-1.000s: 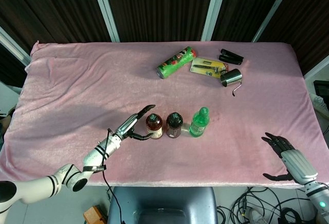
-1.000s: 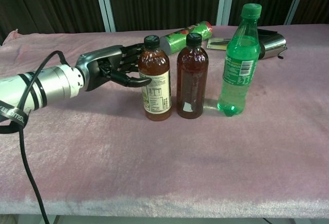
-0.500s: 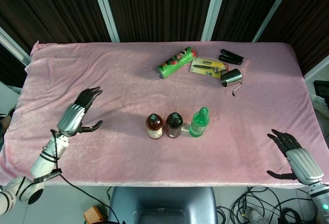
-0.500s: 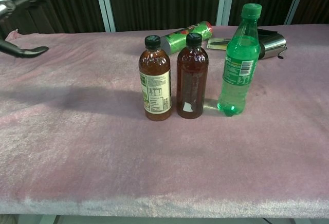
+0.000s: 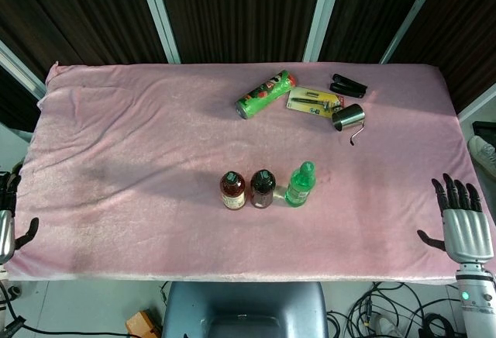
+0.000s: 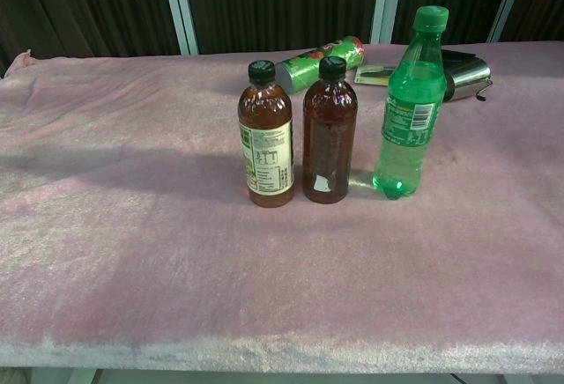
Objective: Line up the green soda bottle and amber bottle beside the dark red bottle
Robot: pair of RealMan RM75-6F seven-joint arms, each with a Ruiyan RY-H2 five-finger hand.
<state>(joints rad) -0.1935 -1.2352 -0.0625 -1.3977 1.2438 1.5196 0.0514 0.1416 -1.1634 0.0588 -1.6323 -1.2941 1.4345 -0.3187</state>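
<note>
Three bottles stand upright in a row near the table's front middle. The amber bottle [image 5: 232, 190] [image 6: 266, 136] is on the left, the dark red bottle [image 5: 262, 188] [image 6: 330, 133] in the middle, close beside it. The green soda bottle [image 5: 301, 184] [image 6: 409, 107] stands a small gap to the right. My left hand [image 5: 8, 215] is at the far left edge, off the table, open and holding nothing. My right hand [image 5: 462, 221] hovers over the table's right front corner, fingers spread, holding nothing. Neither hand shows in the chest view.
A green snack can [image 5: 266, 94] [image 6: 321, 59] lies on its side at the back. Beside it are a yellow packaged tool [image 5: 314, 101], a black case [image 5: 348, 85] and a steel cup [image 5: 348, 115] [image 6: 465, 73]. Pink cloth [image 5: 124, 144] covers the table.
My left hand has let go of the amber bottle and pulled far back left off the table. My right hand has drawn slightly right and turned upright. The bottles have not moved.
</note>
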